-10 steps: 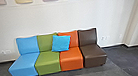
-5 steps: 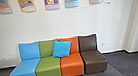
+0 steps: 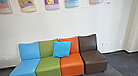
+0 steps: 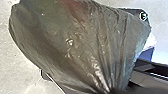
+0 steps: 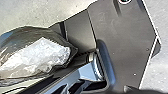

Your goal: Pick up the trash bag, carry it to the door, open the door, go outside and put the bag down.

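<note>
Thin dark plastic, creased and slack, wraps the trash bag (image 4: 72, 45), held over or beside the robot's base (image 5: 125, 40) with its gathered neck clenched in the left gripper (image 4: 112, 90); the right gripper's (image 5: 152, 91) state cannot be told; likely light, soft and easily torn, best gripped at that neck; base edges could snag it; seats (image 3: 72, 65) stand ahead of the base, dark floor (image 3: 128, 64) to its front right offering likelier turning room.

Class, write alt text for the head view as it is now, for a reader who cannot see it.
Four joined seats, blue, green, orange and brown, stand against a white wall. A bright blue cushion leans where green and orange meet. Five colourful panels hang above.
</note>
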### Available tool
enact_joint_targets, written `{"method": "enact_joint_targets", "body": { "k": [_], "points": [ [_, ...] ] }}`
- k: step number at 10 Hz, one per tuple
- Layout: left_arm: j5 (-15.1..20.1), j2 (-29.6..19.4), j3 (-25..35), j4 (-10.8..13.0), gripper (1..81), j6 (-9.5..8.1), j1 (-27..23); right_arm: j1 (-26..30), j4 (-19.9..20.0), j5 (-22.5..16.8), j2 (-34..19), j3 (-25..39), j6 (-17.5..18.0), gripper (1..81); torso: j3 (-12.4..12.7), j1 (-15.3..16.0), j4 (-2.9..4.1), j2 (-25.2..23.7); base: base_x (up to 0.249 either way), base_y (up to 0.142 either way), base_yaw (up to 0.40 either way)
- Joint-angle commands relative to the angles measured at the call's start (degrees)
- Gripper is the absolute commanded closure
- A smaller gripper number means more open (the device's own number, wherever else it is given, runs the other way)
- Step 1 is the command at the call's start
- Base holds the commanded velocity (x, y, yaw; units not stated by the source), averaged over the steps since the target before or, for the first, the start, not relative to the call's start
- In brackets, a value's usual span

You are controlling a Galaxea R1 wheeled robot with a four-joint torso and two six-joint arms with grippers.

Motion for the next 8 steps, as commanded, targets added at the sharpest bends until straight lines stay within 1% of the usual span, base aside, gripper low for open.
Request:
{"method": "enact_joint_targets", "body": {
  "k": [1, 8],
  "points": [
    [4.2, 0.3, -0.3, 0.5, 81.1, 0.14, -2.9, 2.0, -1.4, -3.4, 2.4, -2.1, -0.1, 1.0, 0.0, 0.0, 0.00, 0.0, 0.000, 0.000, 0.000],
    [4.2, 0.0, -0.3, 0.7, 81.1, 0.32, -2.8, 1.8, -2.2, -3.0, 2.9, -2.1, -0.1, 1.0, 0.0, 0.0, 0.00, 0.0, 0.000, 0.000, 0.000]
  ]
}}
